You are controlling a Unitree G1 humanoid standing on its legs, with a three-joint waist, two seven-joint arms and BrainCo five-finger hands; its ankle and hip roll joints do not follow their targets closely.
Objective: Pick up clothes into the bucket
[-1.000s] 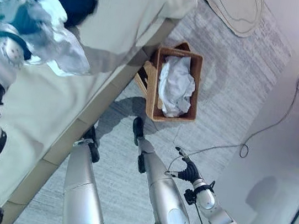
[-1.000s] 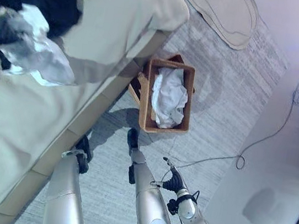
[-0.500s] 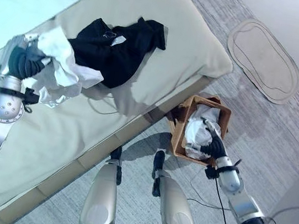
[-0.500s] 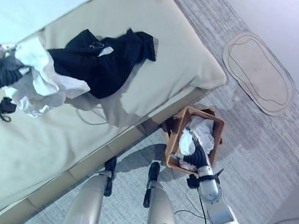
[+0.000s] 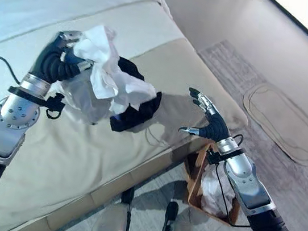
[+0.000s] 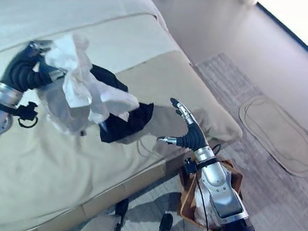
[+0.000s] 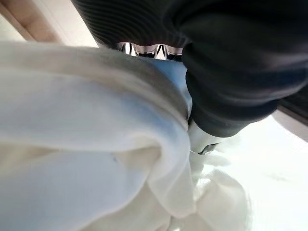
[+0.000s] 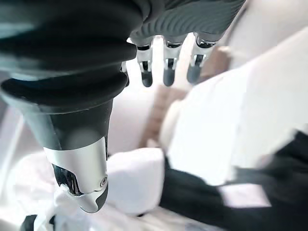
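Observation:
My left hand [image 5: 55, 61] is curled round a white garment [image 5: 99, 79], which hangs in a bunch above the bed; the same white garment [image 7: 96, 159] lies against the left hand [image 7: 231, 72] in the left wrist view. A black garment [image 5: 138, 104] lies on the bed under and behind it. My right hand [image 5: 210, 123] is raised over the bed's edge, fingers spread and straight, holding nothing. Below it on the floor stands the brown wicker basket [image 5: 193, 181] with white cloth [image 5: 212, 190] inside.
The beige bed [image 5: 73, 156] takes up the left side, its corner near the basket. An oval mat [image 5: 282, 122] lies on the grey carpet at the right.
The camera has swung up. My left hand has carried the white garment right, over the black one. My right hand has risen from the basket to above the bed's edge.

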